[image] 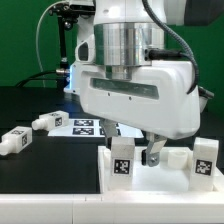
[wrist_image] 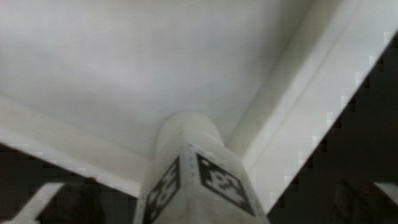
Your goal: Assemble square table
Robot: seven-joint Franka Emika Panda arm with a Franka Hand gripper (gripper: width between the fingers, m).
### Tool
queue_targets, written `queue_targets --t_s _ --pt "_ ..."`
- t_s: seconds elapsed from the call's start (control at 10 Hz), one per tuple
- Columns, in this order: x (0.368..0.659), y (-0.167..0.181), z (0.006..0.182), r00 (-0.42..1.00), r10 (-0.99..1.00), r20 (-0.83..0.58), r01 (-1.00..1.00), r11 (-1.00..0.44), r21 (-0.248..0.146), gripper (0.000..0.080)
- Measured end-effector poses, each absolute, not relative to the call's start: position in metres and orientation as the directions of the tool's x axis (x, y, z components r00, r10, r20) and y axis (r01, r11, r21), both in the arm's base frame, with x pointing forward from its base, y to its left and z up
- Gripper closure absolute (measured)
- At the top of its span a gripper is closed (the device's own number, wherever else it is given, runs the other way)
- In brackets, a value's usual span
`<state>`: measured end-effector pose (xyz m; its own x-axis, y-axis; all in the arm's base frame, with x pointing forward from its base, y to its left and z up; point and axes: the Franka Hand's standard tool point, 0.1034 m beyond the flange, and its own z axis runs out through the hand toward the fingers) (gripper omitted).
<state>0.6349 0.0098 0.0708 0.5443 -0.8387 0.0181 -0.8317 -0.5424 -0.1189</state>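
Note:
The white square panel (image: 140,182) lies at the front of the table. Two tagged white legs stand upright on it, one (image: 122,160) on the exterior view's left and one (image: 205,160) on its right. My gripper (image: 150,156) is low over the panel, its fingers on either side of the left leg. In the wrist view an upright tagged leg (wrist_image: 199,175) rises from the panel (wrist_image: 143,60) between my fingers. The gripper (wrist_image: 199,212) looks open, with dark gaps on both sides of the leg. Two loose legs (image: 45,122) (image: 12,140) lie on the exterior view's left.
The marker board (image: 84,126) lies flat behind the panel, partly hidden by the arm. A black stand with cables (image: 66,50) stands at the back on the exterior view's left. The panel's raised rim (wrist_image: 294,110) runs beside the leg.

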Motion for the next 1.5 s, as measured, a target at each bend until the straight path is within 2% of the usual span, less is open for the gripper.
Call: queue_targets --t_s 0.2,0.3,0.4,0.7,0.8,0.9,1.0,1.2,1.5 --pt "0.6349 0.0096 0.0707 0.629 -0.776 0.031 -0.769 -0.628 -0.116 0.0151" --pt "0.6356 0.0078 0.0718 0.779 -0.624 0.062 -0.617 -0.781 -0.094 0.0151" --pt "0.6359 0.0073 0.0721 0.869 -0.489 0.080 -0.484 -0.872 -0.079 0.0151" --pt "0.6355 0.0061 0.0714 0.887 -0.454 0.081 -0.448 -0.891 -0.076 0.0151" --pt "0.6354 0.0060 0.0713 0.882 -0.464 0.080 -0.459 -0.885 -0.077 0.0273" --pt "0.6352 0.0052 0.0710 0.867 -0.491 0.078 -0.486 -0.870 -0.078 0.0411" --pt "0.6343 0.0016 0.0705 0.832 -0.550 0.073 -0.545 -0.834 -0.080 0.0514" --pt "0.6343 0.0017 0.0701 0.713 -0.699 0.055 -0.694 -0.714 -0.090 0.0514" --pt "0.6352 -0.0001 0.0699 0.389 -0.921 -0.006 -0.917 -0.387 -0.094 0.0514"
